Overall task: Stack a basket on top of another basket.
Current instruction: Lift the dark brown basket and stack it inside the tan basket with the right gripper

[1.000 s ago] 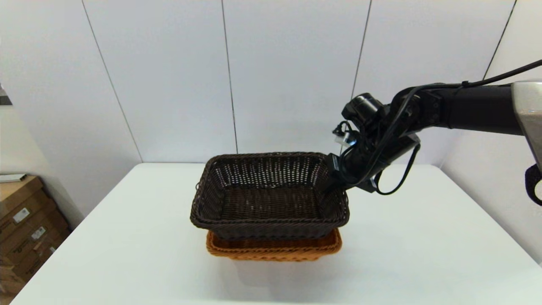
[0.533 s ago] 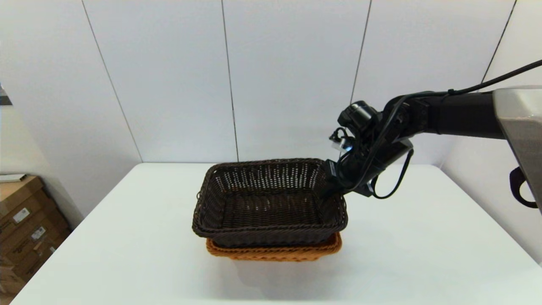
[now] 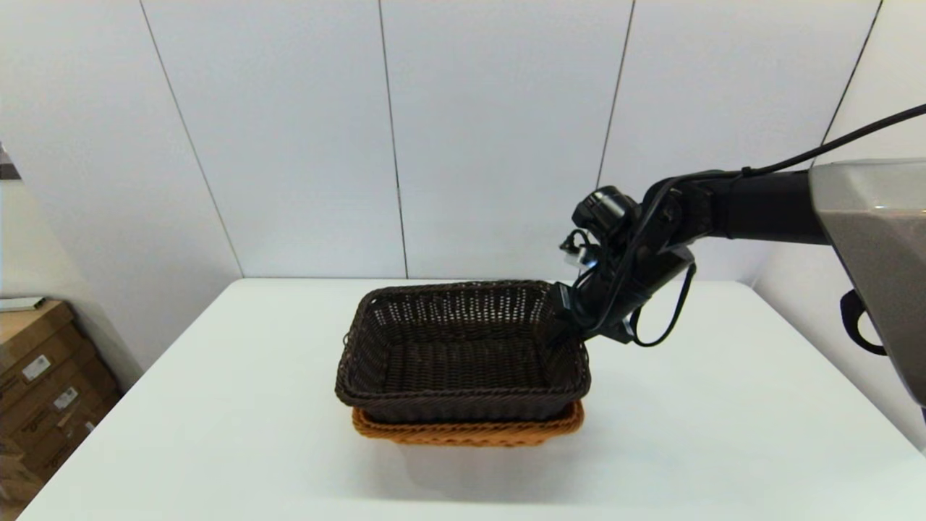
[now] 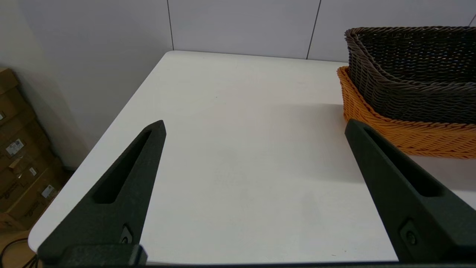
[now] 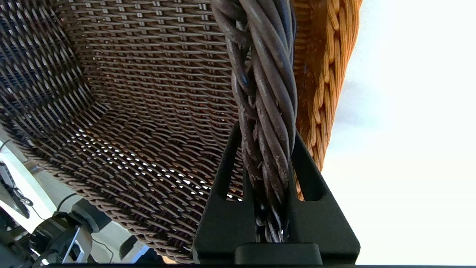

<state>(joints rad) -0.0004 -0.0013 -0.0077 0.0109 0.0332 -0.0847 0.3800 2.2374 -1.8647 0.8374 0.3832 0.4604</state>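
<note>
While we look down from the head camera, we see the dark brown basket (image 3: 463, 354) sitting inside the orange-tan basket (image 3: 469, 431) near the middle of the white surface (image 3: 723, 434), only the tan rim peeking out along the near side. Our right gripper (image 3: 563, 325) is at the dark basket's right rim toward the far corner, the arm reaching in from the right. Cardboard boxes (image 3: 43, 376) stand off the surface to the left.

Over to the left wrist view: our left gripper (image 4: 256, 149) hangs above bare surface, jaws spread wide and holding nothing. Both baskets show beyond one finger, the dark one nested in the tan one, well clear of the fingers.

Now the right wrist view: the jaws are clamped on the dark basket's braided rim (image 5: 266, 111), the thick twisted strands pinched tight between the two black fingers (image 5: 223, 208). On one side we see the dark weave of the basket's inside; on the other, the tan basket's braided rim lies right beside the dark wall.
</note>
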